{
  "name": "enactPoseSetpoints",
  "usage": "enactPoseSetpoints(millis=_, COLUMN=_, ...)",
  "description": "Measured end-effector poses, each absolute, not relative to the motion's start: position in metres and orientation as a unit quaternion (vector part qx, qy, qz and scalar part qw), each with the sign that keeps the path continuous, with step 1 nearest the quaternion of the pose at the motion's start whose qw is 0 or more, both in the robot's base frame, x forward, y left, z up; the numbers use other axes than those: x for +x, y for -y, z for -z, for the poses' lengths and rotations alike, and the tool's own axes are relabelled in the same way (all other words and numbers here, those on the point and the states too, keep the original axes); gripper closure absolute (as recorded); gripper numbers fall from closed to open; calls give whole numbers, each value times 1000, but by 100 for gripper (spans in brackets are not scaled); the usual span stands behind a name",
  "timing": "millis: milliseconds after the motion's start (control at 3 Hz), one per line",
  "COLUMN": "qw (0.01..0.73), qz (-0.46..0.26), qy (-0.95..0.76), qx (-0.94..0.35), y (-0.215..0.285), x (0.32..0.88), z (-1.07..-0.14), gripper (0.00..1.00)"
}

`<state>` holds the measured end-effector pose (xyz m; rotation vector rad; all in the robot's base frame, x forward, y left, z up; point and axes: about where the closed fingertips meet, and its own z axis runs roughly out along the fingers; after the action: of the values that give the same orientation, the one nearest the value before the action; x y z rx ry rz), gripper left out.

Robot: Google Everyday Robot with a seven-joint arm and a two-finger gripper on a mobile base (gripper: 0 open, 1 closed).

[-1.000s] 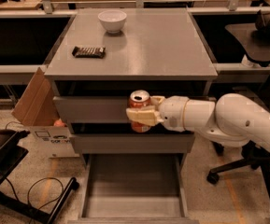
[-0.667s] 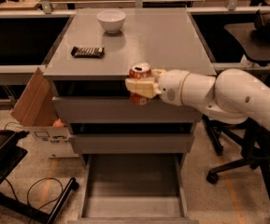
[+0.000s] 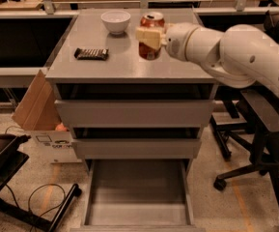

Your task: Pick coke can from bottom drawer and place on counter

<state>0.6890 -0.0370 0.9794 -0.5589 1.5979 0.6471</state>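
The red coke can (image 3: 151, 21) with a silver lid is upright over the grey counter (image 3: 129, 64), right of centre. My gripper (image 3: 148, 36) is shut on the coke can, pale fingers (image 3: 147, 35) across its middle, the arm reaching in from the right. The can's base does not touch the counter. The bottom drawer (image 3: 138, 195) stands pulled open below, its grey floor bare.
A white bowl (image 3: 116, 21) sits at the counter's back, left of the can. A dark snack-bar wrapper (image 3: 91, 53) lies on the counter's left. The two upper drawers (image 3: 134, 112) are closed. A cardboard box (image 3: 35, 110) stands left of the cabinet, an office chair (image 3: 259, 144) right.
My gripper has carried the coke can up from in front of the top drawer and over the counter's surface, further back and up.
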Motion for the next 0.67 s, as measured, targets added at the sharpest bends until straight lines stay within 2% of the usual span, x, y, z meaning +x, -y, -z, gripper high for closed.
enactPoseSetpoints(millis=667, qw=655, qz=-193, qy=-704, qx=-194, y=71, x=752, z=-1016, gripper=100)
